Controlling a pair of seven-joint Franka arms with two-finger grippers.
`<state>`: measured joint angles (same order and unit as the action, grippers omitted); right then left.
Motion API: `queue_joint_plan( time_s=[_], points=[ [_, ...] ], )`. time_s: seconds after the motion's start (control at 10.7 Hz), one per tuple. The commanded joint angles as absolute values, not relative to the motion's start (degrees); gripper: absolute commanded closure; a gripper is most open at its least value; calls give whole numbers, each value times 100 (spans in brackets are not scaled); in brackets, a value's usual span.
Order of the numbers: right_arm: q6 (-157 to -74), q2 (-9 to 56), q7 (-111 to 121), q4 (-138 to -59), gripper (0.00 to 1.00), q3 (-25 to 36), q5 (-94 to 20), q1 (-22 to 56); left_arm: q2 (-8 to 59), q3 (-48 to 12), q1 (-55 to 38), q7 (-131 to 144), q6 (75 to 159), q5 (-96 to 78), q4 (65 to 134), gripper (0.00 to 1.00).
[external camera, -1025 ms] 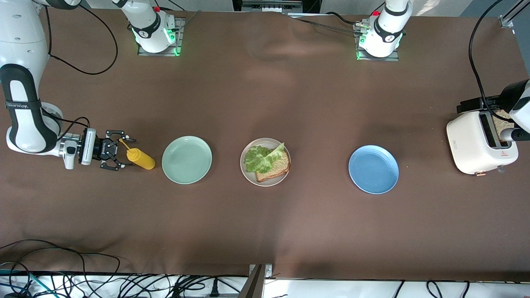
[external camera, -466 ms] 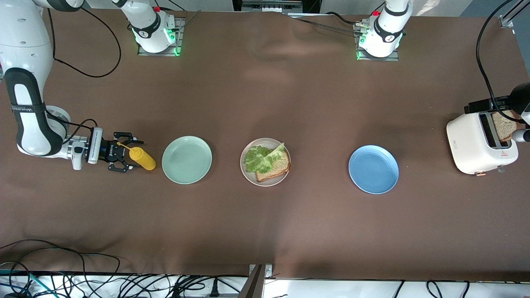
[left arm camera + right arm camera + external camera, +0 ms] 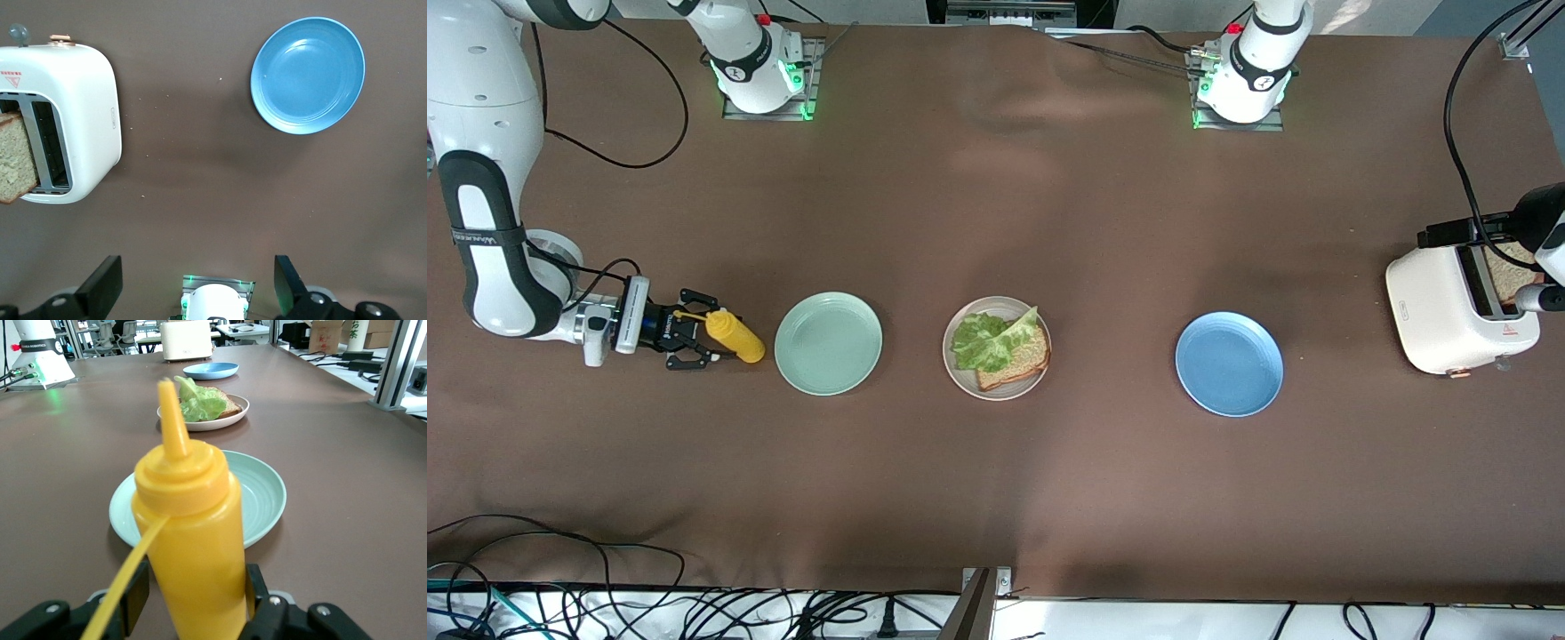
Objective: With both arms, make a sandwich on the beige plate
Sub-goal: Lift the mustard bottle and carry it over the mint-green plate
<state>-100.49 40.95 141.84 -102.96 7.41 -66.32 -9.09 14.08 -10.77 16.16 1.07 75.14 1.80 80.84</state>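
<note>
While the half-built sandwich (image 3: 1003, 350) lies on the beige plate (image 3: 953, 373), well apart from both pincers, its lettuce is limp and the bread soft, best taken by the crust. Another slice (image 3: 16, 160) stands in the toaster (image 3: 1440, 311) under the left pincer (image 3: 198, 287), whose fingers are spread. The right pincer (image 3: 696, 339) straddles the yellow bottle (image 3: 734, 335), not yet clamped. Mint plate (image 3: 827, 342) and blue plate (image 3: 1229, 363) sit between on the counter (image 3: 996, 222); nothing blocks the way.

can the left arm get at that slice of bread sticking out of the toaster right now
Probably yes. The left gripper hangs open above the toaster, and the bread slice stands up out of its slot with nothing over it. The empty blue plate sits well clear beside it.
</note>
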Motion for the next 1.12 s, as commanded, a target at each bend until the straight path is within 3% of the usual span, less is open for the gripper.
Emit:
queue_joint_plan(
  time_s=[0.0,0.09,0.19,0.56,1.03],
  points=[
    [-9923,4201,14168,-10169,62,677,-6768,-1002,1389,-1195,1485,106,7436,272,8007,0],
    [-9923,4201,14159,-10169,76,677,-6776,-1002,1389,-1195,1485,97,7436,290,7989,0],
    [-9932,4201,14142,-10169,80,668,-6776,-1002,1389,-1187,1477,44,7436,307,7989,0],
    [-10071,4018,13300,-10081,90,668,-6593,-950,1397,-1178,1485,105,7436,308,7998,0],
    [-10756,3604,10992,-9520,99,265,-4952,-695,1398,-1178,1450,97,7392,308,8068,0]
  ],
)
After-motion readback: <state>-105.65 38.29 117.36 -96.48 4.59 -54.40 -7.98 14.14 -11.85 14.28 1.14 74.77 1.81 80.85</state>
